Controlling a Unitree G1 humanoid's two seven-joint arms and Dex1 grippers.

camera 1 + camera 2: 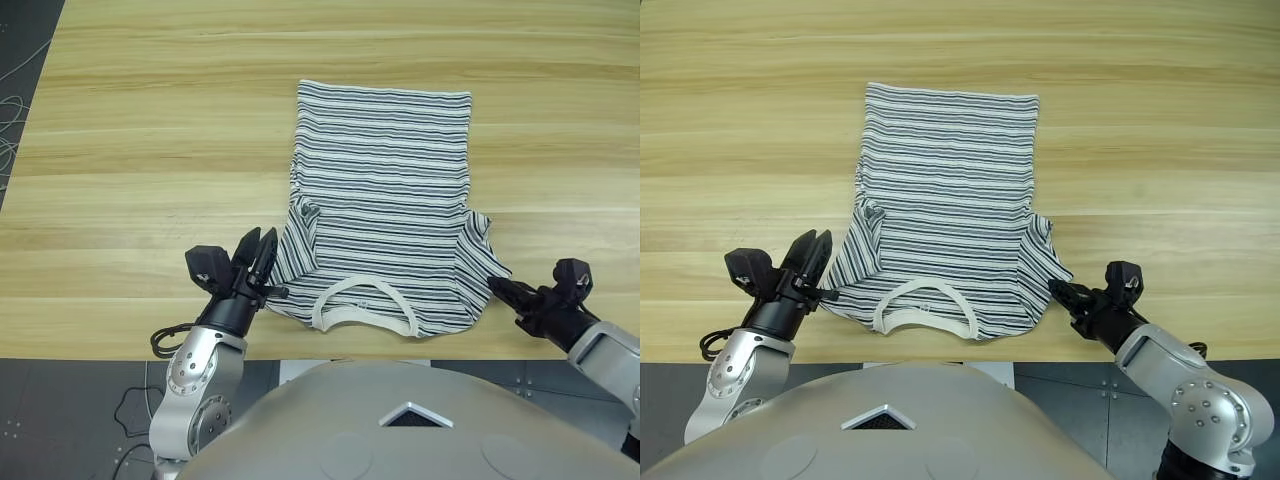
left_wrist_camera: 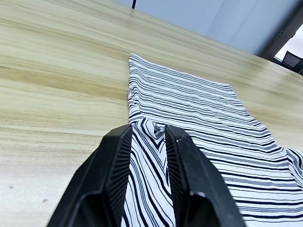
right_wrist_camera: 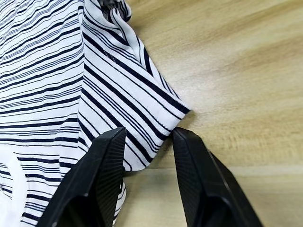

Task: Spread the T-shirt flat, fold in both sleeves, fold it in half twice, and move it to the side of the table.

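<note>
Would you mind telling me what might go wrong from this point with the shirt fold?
1. The right jaws straddle only the corner of the right sleeve; so thin a bite may slip when lifted.
2. The left sleeve is bunched near the armpit, as is the right one; folding now may trap wrinkles.
3. The collar lies close to the table's front edge, so a pull toward the robot might drag the shirt off.
</note>
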